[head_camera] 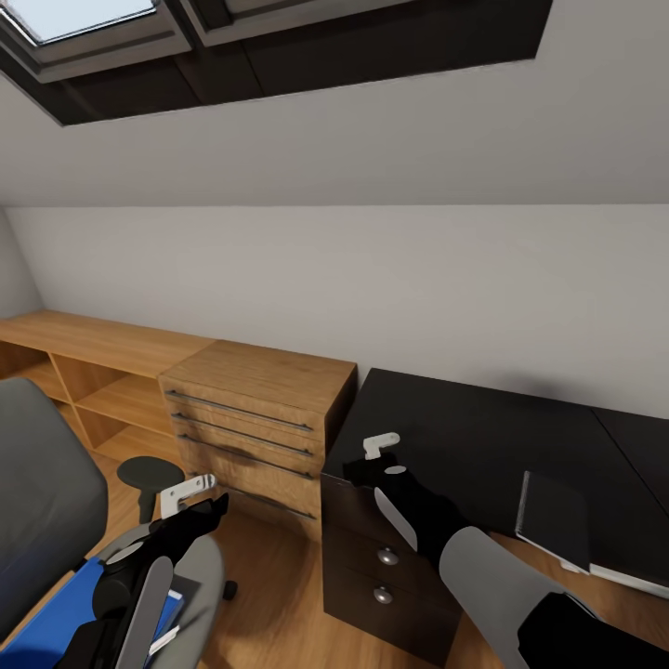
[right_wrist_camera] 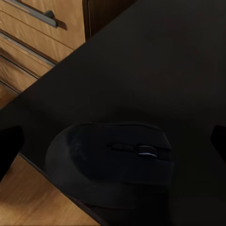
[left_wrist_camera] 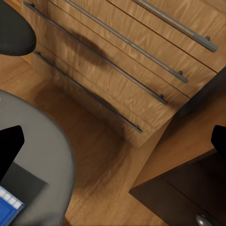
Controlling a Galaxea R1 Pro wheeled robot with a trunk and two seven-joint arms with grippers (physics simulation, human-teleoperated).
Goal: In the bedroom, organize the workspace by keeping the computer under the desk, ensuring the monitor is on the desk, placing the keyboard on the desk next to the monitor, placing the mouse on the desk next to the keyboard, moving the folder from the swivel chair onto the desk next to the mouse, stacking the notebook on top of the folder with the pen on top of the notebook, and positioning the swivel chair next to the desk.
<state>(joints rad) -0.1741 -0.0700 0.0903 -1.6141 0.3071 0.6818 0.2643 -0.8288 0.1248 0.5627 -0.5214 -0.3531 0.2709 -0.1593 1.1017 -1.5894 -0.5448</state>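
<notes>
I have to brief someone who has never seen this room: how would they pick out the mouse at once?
Start at the black desk against the white wall, right of the light wooden dresser. At the desk's front corner beside the dresser, under the right gripper, sits the mouse. It is a small rounded black lump with a scroll wheel, unlike the flat, pale-edged notebook farther right.

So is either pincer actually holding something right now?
Nothing is held. The right pincer hangs open over the small black rounded mouse on the black desk; the left pincer is open too.
</notes>
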